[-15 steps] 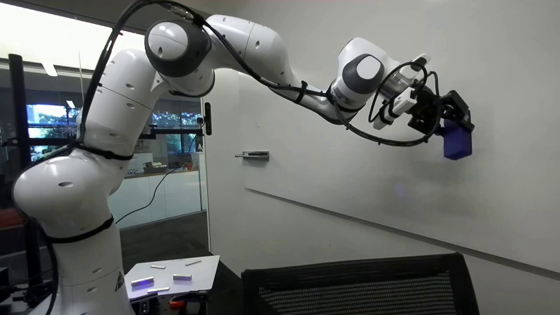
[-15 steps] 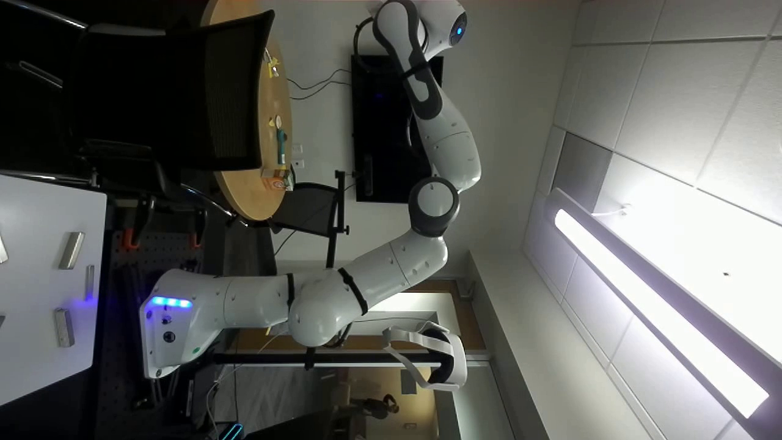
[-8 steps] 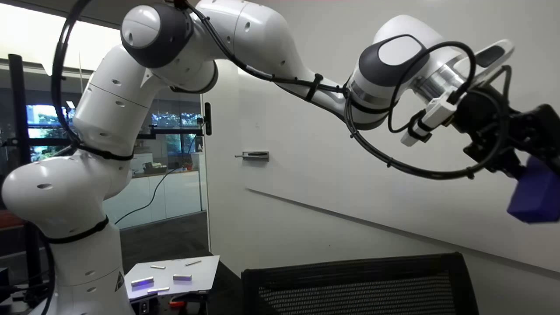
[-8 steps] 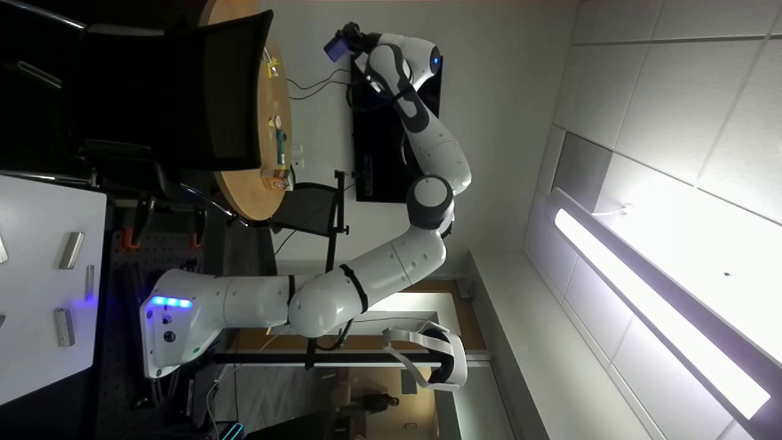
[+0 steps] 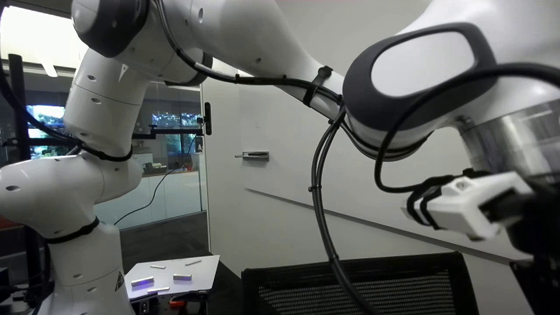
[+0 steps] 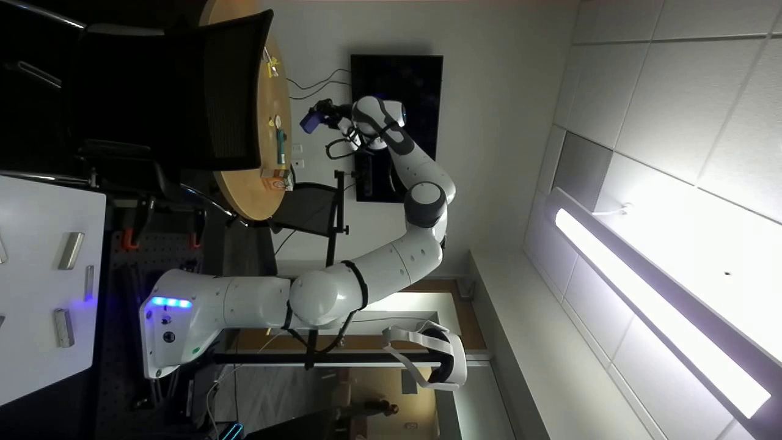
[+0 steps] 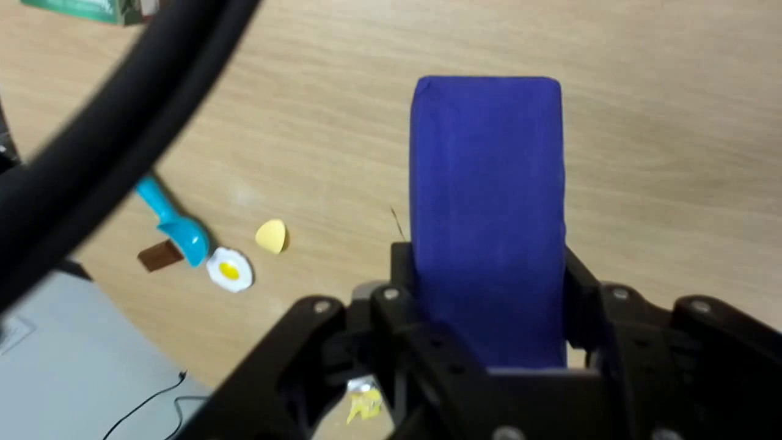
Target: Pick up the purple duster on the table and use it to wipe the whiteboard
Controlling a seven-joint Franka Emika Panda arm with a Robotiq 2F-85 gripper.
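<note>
We see the gripper point(image 7: 489, 287) clasping the purple duster point(image 7: 487, 214) near one end, so hard pressing against the whiteboard point(image 5: 284, 164) could, we judge, twist it loose.

Pale wall point(image 6: 507, 122), tiled ceiling point(image 6: 684, 98), strip light point(image 6: 660, 313) on.
In an exterior view that lies on its side: black screen point(image 6: 421, 104) on the wall, rounded wood table point(image 6: 244, 200) lower down, large black chair point(image 6: 183, 98) in front, dark chair point(image 6: 305, 208) just past the table. In an exterior view: mesh chair back point(image 5: 393, 288) up close, dark floor point(image 5: 175, 240), white cabinets point(image 5: 181, 197) farther off, bright windows point(image 5: 46, 116) deeper in, greenery point(image 5: 174, 143) showing. Wrist view: table is light, fine-grained wood.
</note>
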